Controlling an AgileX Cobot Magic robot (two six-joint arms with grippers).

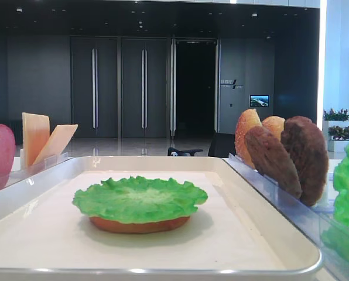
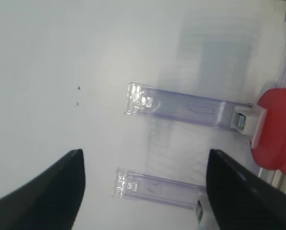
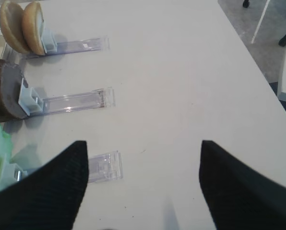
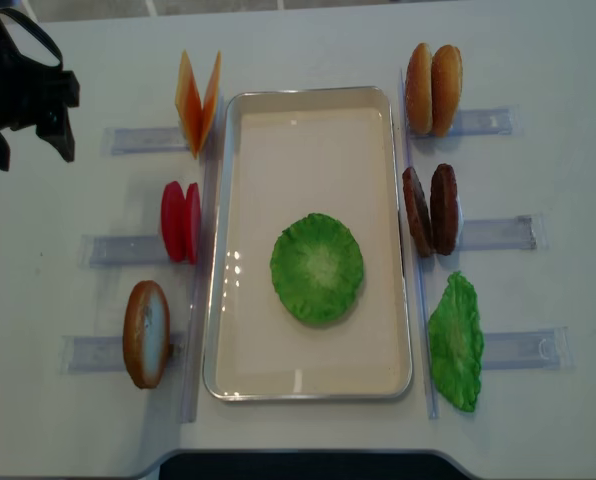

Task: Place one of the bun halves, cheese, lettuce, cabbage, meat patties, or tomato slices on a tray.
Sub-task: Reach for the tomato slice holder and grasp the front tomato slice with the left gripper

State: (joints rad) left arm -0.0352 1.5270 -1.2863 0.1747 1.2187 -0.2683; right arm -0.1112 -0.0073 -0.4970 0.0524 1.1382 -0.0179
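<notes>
The cream tray [image 4: 308,380] holds a green lettuce leaf [image 4: 317,268] lying on a flat brown-orange bun base [image 1: 139,224]. Left of the tray stand cheese slices [image 4: 196,100], tomato slices [image 4: 180,221] and a bun half [image 4: 146,333]. On its right stand two bun halves [image 4: 433,88], meat patties [image 4: 430,210] and another green leaf [image 4: 456,342]. My left gripper [image 4: 30,150] is open and empty at the far back left. In its wrist view the left gripper [image 2: 145,152] hangs over clear holders. My right gripper [image 3: 144,143] is open over bare table, with nothing between its fingers.
Clear plastic holders [image 4: 118,250] lie in rows on both sides of the tray, each carrying food at its tray end. The table's right edge [image 3: 258,62] and chair legs beyond it show in the right wrist view. The table's front edge [image 4: 298,455] runs just below the tray.
</notes>
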